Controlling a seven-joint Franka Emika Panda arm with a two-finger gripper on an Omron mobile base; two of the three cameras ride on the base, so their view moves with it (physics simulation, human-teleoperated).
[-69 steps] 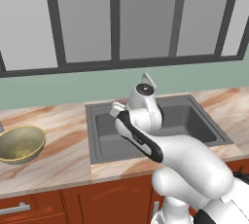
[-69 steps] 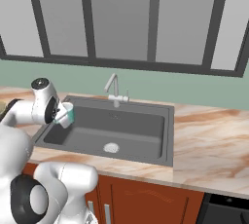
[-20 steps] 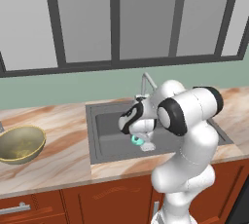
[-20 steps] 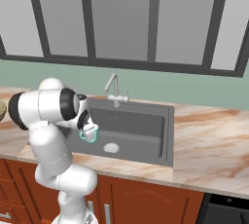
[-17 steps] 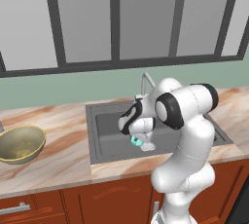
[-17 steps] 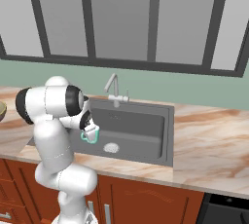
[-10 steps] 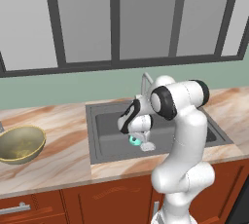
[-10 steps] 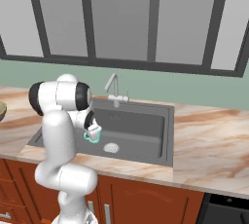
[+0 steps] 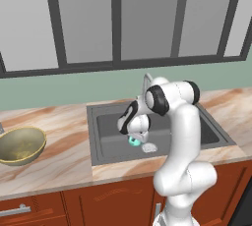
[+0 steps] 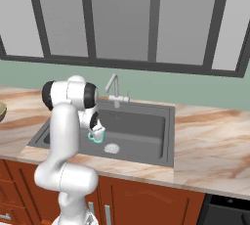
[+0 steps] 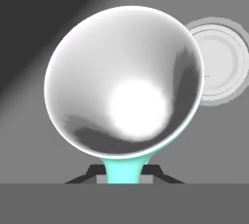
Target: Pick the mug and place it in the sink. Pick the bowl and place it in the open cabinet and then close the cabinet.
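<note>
A: Room?
B: Marble surface (image 9: 59,146), windows behind. I've got the mug (image 9: 135,136) low in the sink (image 9: 106,136), beside the drain (image 11: 221,62).
A: Grip?
B: Clenched on the mug (image 11: 124,82), at its handle.

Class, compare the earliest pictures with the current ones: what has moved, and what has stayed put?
The arm swung from the sink's left edge out over the basin and lowered the mug close to the drain. The gripper stays shut on the mug's handle; nothing was released. The bowl stayed on the counter, and the sink and faucet are unchanged.
</note>
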